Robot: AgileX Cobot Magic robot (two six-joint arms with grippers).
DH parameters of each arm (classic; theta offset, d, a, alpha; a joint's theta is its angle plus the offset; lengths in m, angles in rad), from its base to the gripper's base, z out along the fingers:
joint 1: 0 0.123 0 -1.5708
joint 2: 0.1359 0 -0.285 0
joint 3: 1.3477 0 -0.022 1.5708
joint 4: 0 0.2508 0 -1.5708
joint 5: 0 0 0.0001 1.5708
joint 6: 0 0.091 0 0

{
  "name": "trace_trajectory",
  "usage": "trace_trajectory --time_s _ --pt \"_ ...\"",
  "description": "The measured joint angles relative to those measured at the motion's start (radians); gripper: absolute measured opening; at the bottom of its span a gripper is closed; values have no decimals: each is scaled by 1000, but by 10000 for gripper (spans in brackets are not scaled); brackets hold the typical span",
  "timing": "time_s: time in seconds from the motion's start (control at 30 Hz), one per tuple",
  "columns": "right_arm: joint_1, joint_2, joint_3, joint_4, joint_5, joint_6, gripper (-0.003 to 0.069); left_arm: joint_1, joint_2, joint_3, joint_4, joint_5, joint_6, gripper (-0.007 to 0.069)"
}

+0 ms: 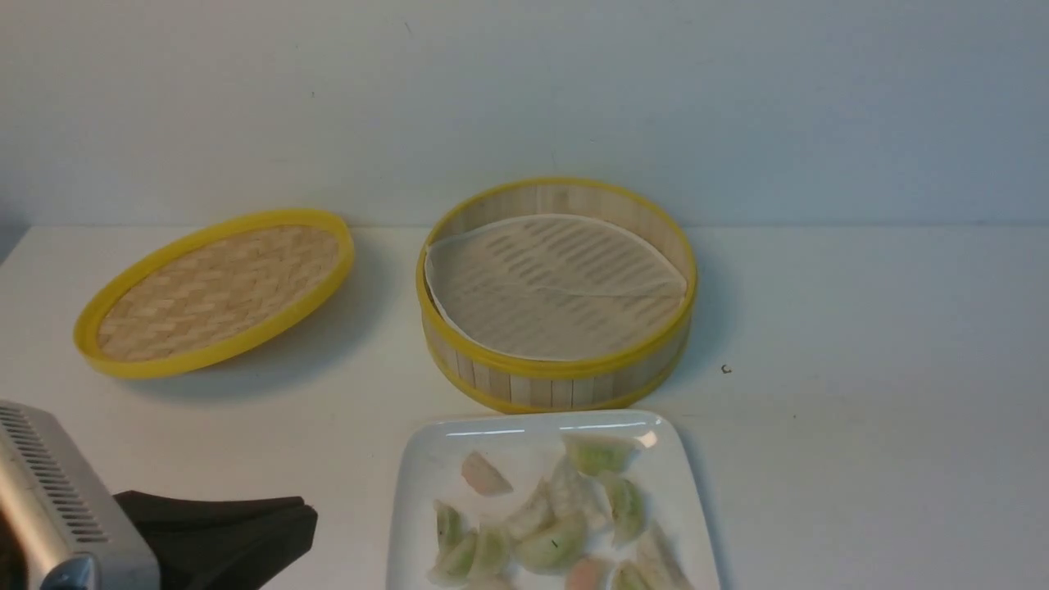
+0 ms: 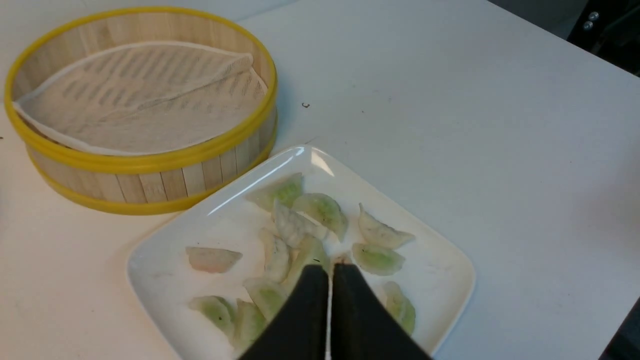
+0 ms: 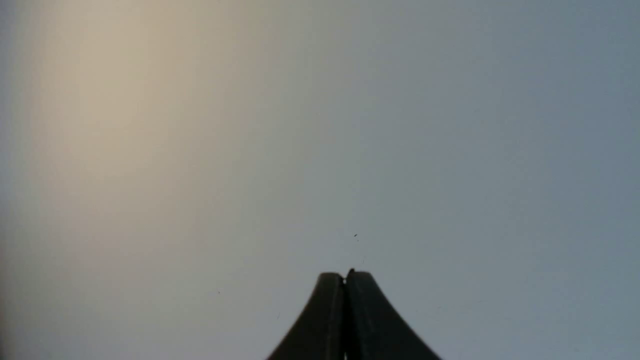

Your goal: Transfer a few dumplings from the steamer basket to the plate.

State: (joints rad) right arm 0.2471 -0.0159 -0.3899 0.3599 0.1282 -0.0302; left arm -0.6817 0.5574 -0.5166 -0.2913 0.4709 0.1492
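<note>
The dumplings are seen heaped on the plate, pale green ones mixed with a couple of pink-tinted dumplings; some overlap, others lie apart near the rim. The plate is set on the desk just in front of the steamer basket, nearly touching its lower rim. Inside the basket only the whitish liner sheet is visible, partly folded over, and no dumpling is seen on it. The transfer is therefore judged to be done, with nothing evidently left but pulling the arms away. The lid is laid well to the left of the basket. The left end effector is clenched and empty, held above the near side of the plate in its wrist view. The right end effector is likewise clenched on nothing, facing a blank surface.
</note>
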Motion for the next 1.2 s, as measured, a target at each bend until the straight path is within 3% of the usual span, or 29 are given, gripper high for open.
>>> trace_trajectory --time_s 0.37,0.57,0.7,0.87,1.03,1.2 --pt "0 0 0 0 0 3 -10 0 0 0 7 -12 9 -6" --pt "0 0 0 0 0 3 -10 12 -39 50 110 -138 20 -6" --pt "0 0 0 0 0 3 -10 113 -138 179 167 -251 8 -6" --pt "0 0 0 0 0 3 -10 334 -319 394 186 -310 -1 -6" --pt "0 0 0 0 0 3 -10 532 -490 541 191 -283 -1 -6" --pt "0 0 0 0 0 3 -10 601 -566 545 193 -184 17 -6"
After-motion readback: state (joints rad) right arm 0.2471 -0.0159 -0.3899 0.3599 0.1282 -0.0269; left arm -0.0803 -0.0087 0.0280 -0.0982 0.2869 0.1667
